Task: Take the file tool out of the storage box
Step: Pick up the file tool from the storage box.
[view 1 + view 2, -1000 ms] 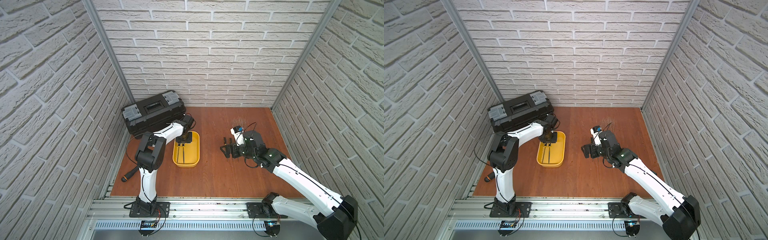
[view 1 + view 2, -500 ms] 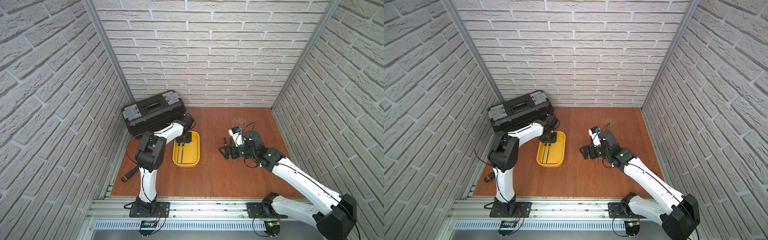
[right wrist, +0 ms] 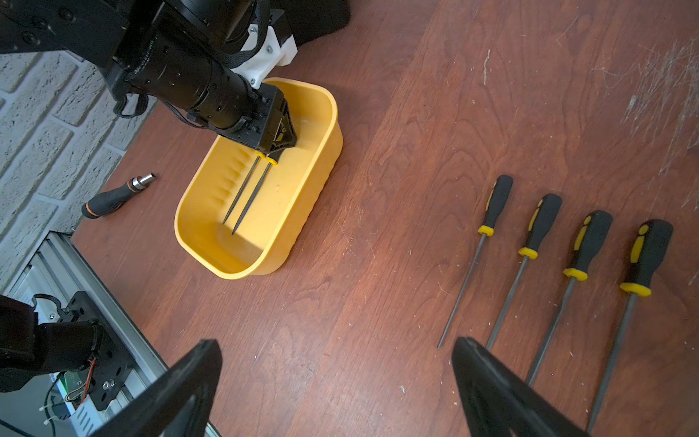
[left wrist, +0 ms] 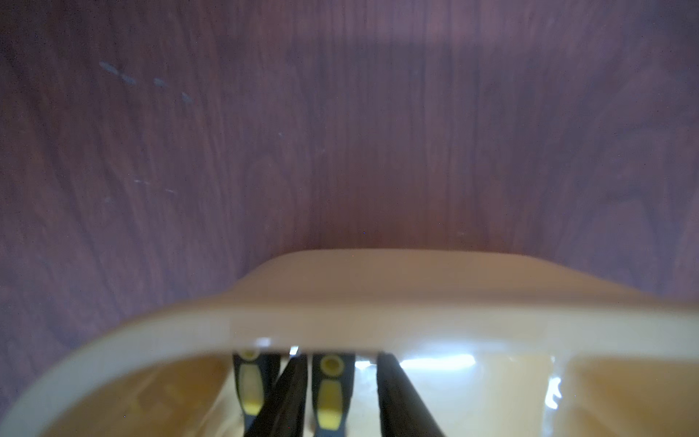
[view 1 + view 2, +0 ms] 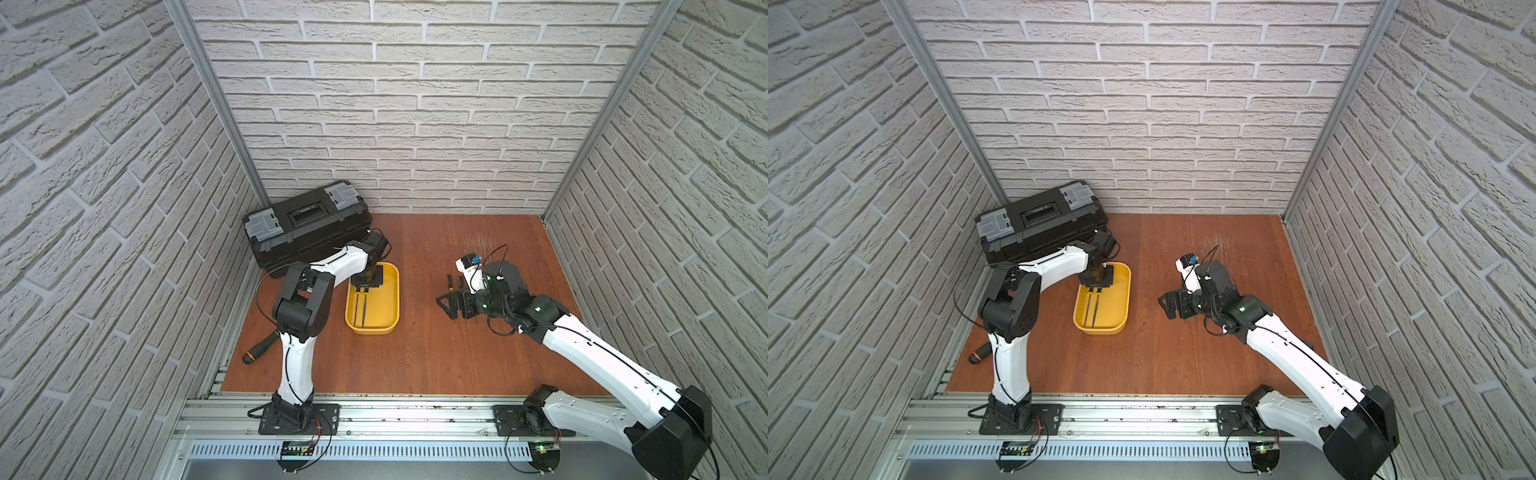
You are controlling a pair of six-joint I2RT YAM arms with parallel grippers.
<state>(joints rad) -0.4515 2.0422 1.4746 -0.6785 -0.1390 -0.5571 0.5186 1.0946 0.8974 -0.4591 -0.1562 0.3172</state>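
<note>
A: The left end effector (image 4: 342,363) straddles the file tool (image 4: 331,386) at its handle, jaws narrow but unclamped. Pinch squarely, lift straight, spare the neighbour (image 4: 249,382).
B: The right end effector (image 3: 336,342) gapes empty. Containers?
A: The black toolbox (image 5: 307,232) is shut, contents hidden. The yellow storage box (image 3: 321,178) has both inside, side by side.

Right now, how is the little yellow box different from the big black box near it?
The yellow storage box is small and shallow; the black toolbox is bigger and taller. The yellow storage box is open, with two files inside; the black toolbox is shut, with grey latches on its lid. Both sit on the wooden table.
</note>
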